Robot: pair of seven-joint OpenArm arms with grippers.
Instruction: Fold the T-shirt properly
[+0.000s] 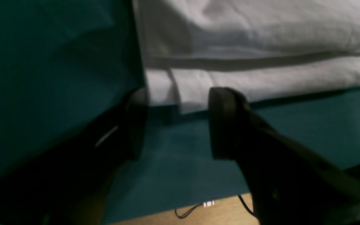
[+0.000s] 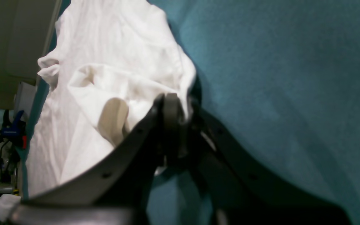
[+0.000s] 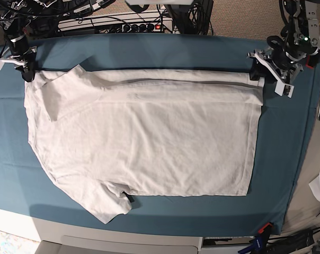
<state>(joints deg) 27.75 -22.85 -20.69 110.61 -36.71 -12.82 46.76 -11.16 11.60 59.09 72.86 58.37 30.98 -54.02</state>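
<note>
Two grippers sit at the far corners of the shirt (image 3: 144, 143), which lies spread on the teal tabletop (image 3: 149, 47). Right fingers (image 2: 171, 115) are pinched shut on a bunched fold. Left fingers (image 1: 223, 122) are spread apart, the hem corner just beyond them. Only the base view shows the whole shirt.

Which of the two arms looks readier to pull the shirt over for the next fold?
Probably the right gripper: its fingers are already shut on the T-shirt at the shoulder corner. The left gripper is open, at the hem corner, gripping nothing.
</note>
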